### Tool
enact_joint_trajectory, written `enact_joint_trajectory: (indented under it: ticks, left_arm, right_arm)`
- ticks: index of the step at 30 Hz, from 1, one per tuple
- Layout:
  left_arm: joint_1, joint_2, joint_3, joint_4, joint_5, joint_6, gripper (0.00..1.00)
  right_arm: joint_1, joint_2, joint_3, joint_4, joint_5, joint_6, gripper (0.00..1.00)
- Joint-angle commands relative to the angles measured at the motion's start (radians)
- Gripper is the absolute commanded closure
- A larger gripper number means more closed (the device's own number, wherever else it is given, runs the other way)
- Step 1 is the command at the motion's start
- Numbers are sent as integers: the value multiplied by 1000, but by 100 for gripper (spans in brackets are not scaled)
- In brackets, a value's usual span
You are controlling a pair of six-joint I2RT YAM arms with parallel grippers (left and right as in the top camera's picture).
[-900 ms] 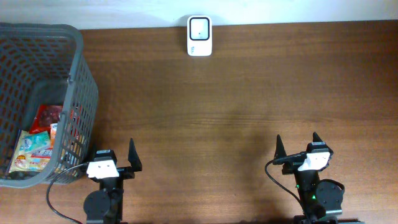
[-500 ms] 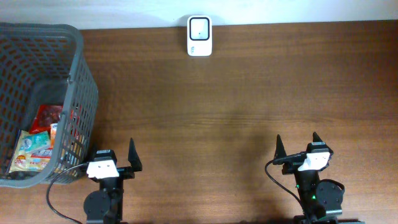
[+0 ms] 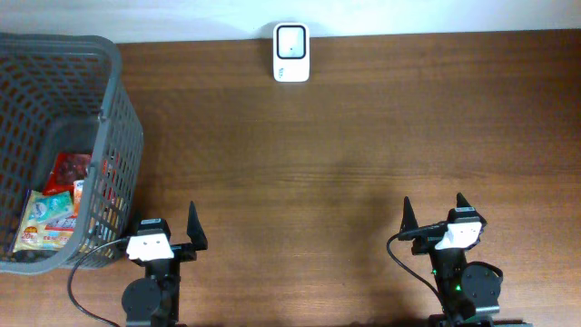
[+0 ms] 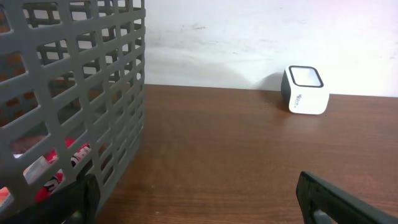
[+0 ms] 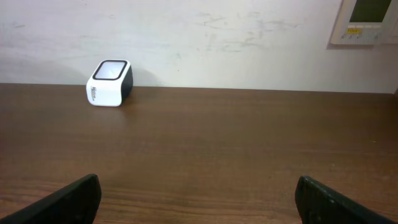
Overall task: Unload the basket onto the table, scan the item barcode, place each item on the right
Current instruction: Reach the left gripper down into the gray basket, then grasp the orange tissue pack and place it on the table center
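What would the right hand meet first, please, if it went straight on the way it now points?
Probably only the wall: the right hand faces bare table, and the barcode scanner sits left of its line.

White scanner [image 3: 291, 41] upright at far edge, snack packets [image 3: 47, 222] lying in grey basket [image 3: 127, 109]

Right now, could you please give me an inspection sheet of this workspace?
Surface: brown wood-grain table.
Job's things: white scanner at the far edge; grey basket on the left, holding snack packets.
Clutter: nothing seen.
Grippers: left pincer and right pincer both open and empty, at the near edge.
Cables: black left cable by the left arm's base; black right cable looped at the right arm.
Surroundings: white wall behind the table; wall panel in the right wrist view.
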Motion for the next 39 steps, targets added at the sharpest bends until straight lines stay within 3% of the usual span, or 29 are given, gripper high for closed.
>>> enact_joint_trajectory:
  ticks: [1,2,3,5,8,10,12,14,16,19,20,21,22,23,24,26,28,30,32,36,39]
  left_arm:
    - [2,-10,-1,-6,18,13,1]
    - [2,-10,-1,87,56,-8,1]
    - [0,-10,-1,261,430,-82,1]
    - [0,-10,-1,422,607,-82,1]
    - [0,-10,6,745,686,-82,1]
    - [0,-2,84,722,634,-82,1]
    - [0,54,262,488,473,-81,1]
    - [0,199,526,163,453,-21,1]
    - [0,318,641,153,611,-21,1]
    - [2,436,676,253,526,-3,1]
    - [2,520,774,124,430,-3,1]
    - [2,642,930,-121,365,-3,1]
    - [2,738,1049,-291,378,1,1]
    - [2,890,1217,-524,501,1,1]
    - [2,981,1286,-584,517,2,1]
    - [2,1099,1402,-607,398,-20,1]
    - [39,1292,1694,-822,267,-37,1]
    - [135,1514,2037,-1073,235,-37,1]
    - [261,1666,2234,-1163,235,-40,1]
    - [548,1790,2250,-1226,235,-209,1]
    - [644,1831,2248,-1297,230,-111,4]
  right_arm:
    - [-4,-7,-9,-3,8,5,2]
    - [-4,-7,-9,-3,8,5,2]
    - [-4,-7,-9,-3,8,5,2]
    - [-4,-7,-9,-3,8,5,1]
    - [-4,-7,-9,-3,8,5,2]
    - [-4,-7,-9,-3,8,5,2]
    - [-4,-7,-9,-3,8,5,1]
    - [-4,-7,-9,-3,8,5,1]
    - [-4,-7,-9,-3,8,5,1]
    - [-4,-7,-9,-3,8,5,2]
    - [-4,-7,-9,-3,8,5,1]
    - [-4,-7,-9,-3,8,5,2]
    - [-4,-7,-9,-3,8,5,1]
    - [-4,-7,-9,-3,8,5,2]
    - [-4,-7,-9,-3,8,5,1]
    - [-4,-7,-9,-3,8,5,2]
    - [-4,-7,-9,-3,8,5,2]
    - [-4,-7,-9,-3,8,5,2]
    - [-4,-7,-9,-3,8,5,2]
    - [-4,-7,-9,-3,8,5,1]
    - [-4,-7,-9,-3,8,5,2]
